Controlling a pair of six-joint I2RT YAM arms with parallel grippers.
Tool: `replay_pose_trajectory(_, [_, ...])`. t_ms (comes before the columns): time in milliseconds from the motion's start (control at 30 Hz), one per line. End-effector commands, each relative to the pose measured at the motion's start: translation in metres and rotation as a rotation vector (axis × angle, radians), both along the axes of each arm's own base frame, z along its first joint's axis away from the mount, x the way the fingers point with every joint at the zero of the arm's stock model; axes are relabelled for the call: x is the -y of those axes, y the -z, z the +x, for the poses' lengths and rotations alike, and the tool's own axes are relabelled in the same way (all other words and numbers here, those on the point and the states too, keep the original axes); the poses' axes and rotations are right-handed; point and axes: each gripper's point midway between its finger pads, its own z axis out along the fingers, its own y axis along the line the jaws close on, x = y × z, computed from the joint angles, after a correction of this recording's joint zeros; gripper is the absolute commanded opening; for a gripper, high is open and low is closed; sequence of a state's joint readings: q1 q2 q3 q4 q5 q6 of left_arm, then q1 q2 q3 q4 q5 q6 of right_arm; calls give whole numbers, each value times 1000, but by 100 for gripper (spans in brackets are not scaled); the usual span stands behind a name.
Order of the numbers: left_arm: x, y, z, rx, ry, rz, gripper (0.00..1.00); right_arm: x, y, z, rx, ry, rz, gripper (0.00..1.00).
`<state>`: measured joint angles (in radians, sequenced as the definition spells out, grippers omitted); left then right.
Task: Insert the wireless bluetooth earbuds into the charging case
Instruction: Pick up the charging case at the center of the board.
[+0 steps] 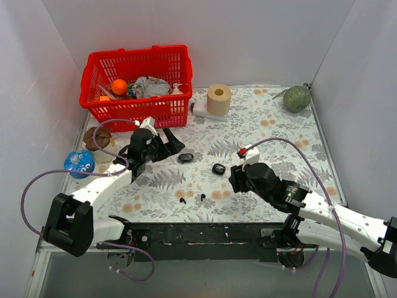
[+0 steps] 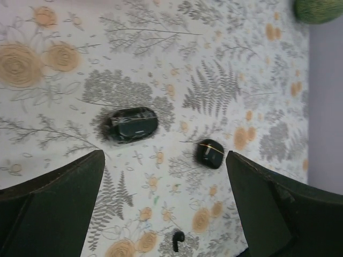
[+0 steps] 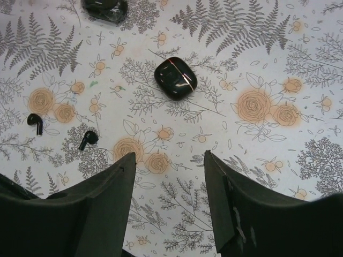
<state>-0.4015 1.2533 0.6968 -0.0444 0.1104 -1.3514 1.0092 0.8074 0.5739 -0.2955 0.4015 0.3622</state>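
Two small black cases lie mid-table: an oval one [image 1: 185, 158] and a squarer one with a thin gold seam [image 1: 218, 168], both looking closed. Two tiny black stemmed earbuds [image 1: 182, 200] [image 1: 202, 197] lie nearer the front edge. My left gripper [image 1: 167, 146] is open and empty, just left of the oval case [image 2: 132, 123]; its view also shows the square case [image 2: 209, 153] and one earbud [image 2: 178, 240]. My right gripper [image 1: 235, 177] is open and empty, right of the square case [image 3: 175, 78]; both earbuds [image 3: 35, 122] [image 3: 87, 139] lie to its left.
A red basket [image 1: 136, 87] with toys stands at the back left, a roll of tape [image 1: 218, 98] beside it, and a green ball [image 1: 297, 98] at the back right. A brown cup [image 1: 98, 138] and a blue object [image 1: 79, 162] sit at the left edge.
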Motion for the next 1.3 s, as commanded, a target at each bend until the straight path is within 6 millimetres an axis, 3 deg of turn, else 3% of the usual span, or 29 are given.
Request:
replay_pose_trajectory(0, [33,-29,-30,27,148,-245,98,14,-15,13,45,133,40,62])
replay_pose_trajectory(100, [65,-56,-35,72,233,-318,98,15,-15,11,43,143,79,62])
replay_pose_trajectory(133, [72,-37,-38,21,255,-246,98,16,-20,10,51,144,102,62])
replay_pose_trajectory(167, [95,-37,-50,15,318,-204,98,18,-19,9,53,146,107,61])
replay_pose_trajectory(200, [98,-29,-41,28,270,-118,98,20,-20,9,60,151,113,61])
replay_pose_trajectory(233, [108,-36,-41,24,275,-61,98,22,-24,8,71,150,130,61])
replay_pose_trajectory(267, [123,-21,-48,8,300,3,98,23,-24,7,75,150,132,61])
replay_pose_trajectory(333, [127,-20,-40,25,245,56,98,26,-27,5,80,143,136,61])
replay_pose_trajectory(367, [133,-10,-42,-5,244,60,98,28,-26,3,79,142,129,61])
replay_pose_trajectory(467, [148,-11,-39,-42,296,80,98,32,-25,2,77,140,113,61])
replay_pose_trajectory(500, [150,8,-39,-70,329,145,98,33,-24,0,72,137,104,60])
replay_pose_trajectory(533, [151,15,-41,-84,347,174,98,34,-24,0,72,137,104,60])
replay_pose_trajectory(667, [165,30,-43,-77,418,284,98,35,-25,-1,71,129,97,60])
replay_pose_trajectory(833, [168,60,-42,-126,453,389,98,35,-33,-4,82,111,109,60])
replay_pose_trajectory(1267, [183,84,-34,-105,487,559,98,39,-35,-7,86,99,107,59])
